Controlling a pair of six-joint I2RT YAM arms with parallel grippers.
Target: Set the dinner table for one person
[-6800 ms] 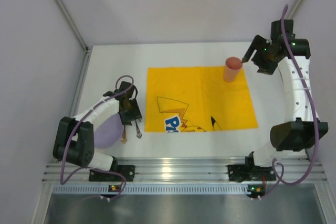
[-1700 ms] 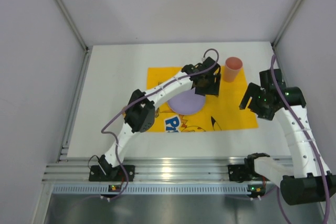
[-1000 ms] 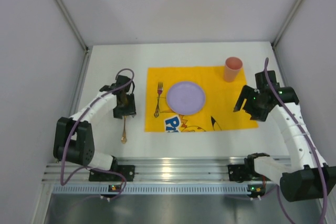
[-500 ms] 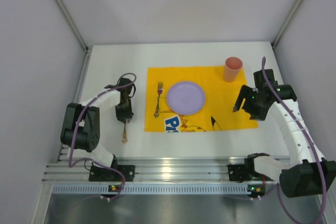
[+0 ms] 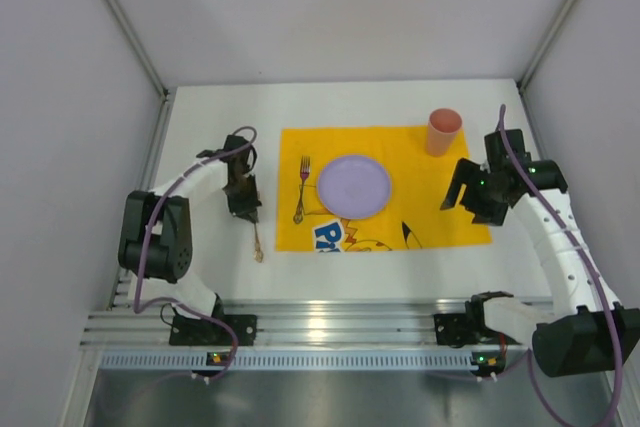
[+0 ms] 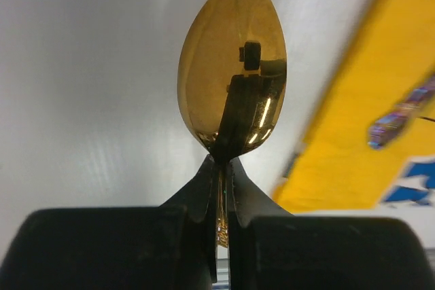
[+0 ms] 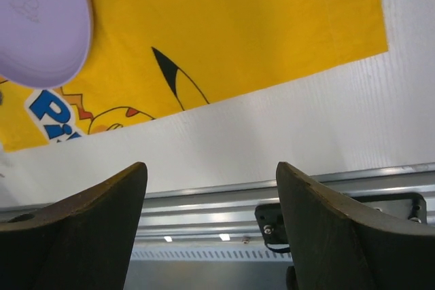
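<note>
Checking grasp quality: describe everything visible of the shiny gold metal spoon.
The shiny gold metal spoon is polished like a mirror, and its oval bowl reflects the gripper. The left gripper is shut on its thin handle, with the bowl out past the fingertips. In the top view it points towards the near edge, over the white tabletop, just left of the yellow cartoon-print cloth. Only the fingers visibly touch it. Whether the bowl rests on the table cannot be told.
</note>
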